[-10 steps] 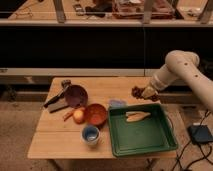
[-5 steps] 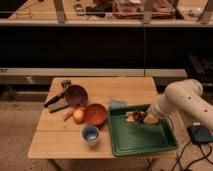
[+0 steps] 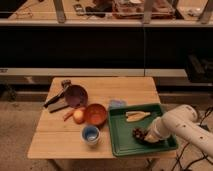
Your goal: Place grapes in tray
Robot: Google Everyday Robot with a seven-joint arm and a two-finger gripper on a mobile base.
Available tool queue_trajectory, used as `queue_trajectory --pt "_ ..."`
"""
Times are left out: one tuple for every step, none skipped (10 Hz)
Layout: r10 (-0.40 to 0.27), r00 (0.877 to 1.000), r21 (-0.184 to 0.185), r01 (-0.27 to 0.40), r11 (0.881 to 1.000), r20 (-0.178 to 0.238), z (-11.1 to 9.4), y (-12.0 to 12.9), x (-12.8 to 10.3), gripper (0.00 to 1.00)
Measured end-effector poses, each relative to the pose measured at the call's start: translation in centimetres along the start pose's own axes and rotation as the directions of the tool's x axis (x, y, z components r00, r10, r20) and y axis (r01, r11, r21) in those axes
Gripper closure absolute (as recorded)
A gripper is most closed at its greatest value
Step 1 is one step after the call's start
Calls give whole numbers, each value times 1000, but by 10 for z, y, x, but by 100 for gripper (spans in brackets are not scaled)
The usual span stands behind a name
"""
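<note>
- Gripper (image 3: 150, 136) of the white, thick-limbed arm (image 3: 181, 125) sits low inside the large green rectangular plastic tray (image 3: 120, 145), over its near right part; the arm reaches in from the right edge of the camera view.
- Whether it is clamped on anything or has let go cannot be told, since the wrist covers its tip.
- Small dark reddish-brown bumpy cluster of grapes (image 3: 138, 133) lies on the tray floor, touching or just beside the gripper on the side towards the picture's left.
- The grapes look already down in the tray, so the task seems nearly done.
- The relation that matters: the grapes lie directly ahead of the gripper's tip, on the arm's own line, so a straight withdrawal back along that line, up and to the right, would probably clear them without dragging.
- The cluster is too compact here to give a clear long axis.
- Pale banana-like piece (image 3: 136, 116) lies farther back in the same tray, apart from the grapes.
- Round orange bowl (image 3: 95, 114) stands on the wooden table (image 3: 55, 145) just left of the tray, well clear of the arm.
</note>
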Motion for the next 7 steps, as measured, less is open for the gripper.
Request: queue_trajectory --pt "1 1000 12 -1 1000 4 4 -6 -1 43" --pt "0 1000 34 -1 999 15 3 -20 -6 32" --pt "-3 1000 43 2 999 20 -2 -27 -8 30" --pt "-6 1000 44 5 999 22 -8 -33 -10 30" --pt "-11 1000 44 9 999 25 -12 -37 -12 30" --pt "-14 1000 42 13 999 25 -11 -37 -14 30" --pt "-13 1000 42 12 999 25 -12 -36 -13 30"
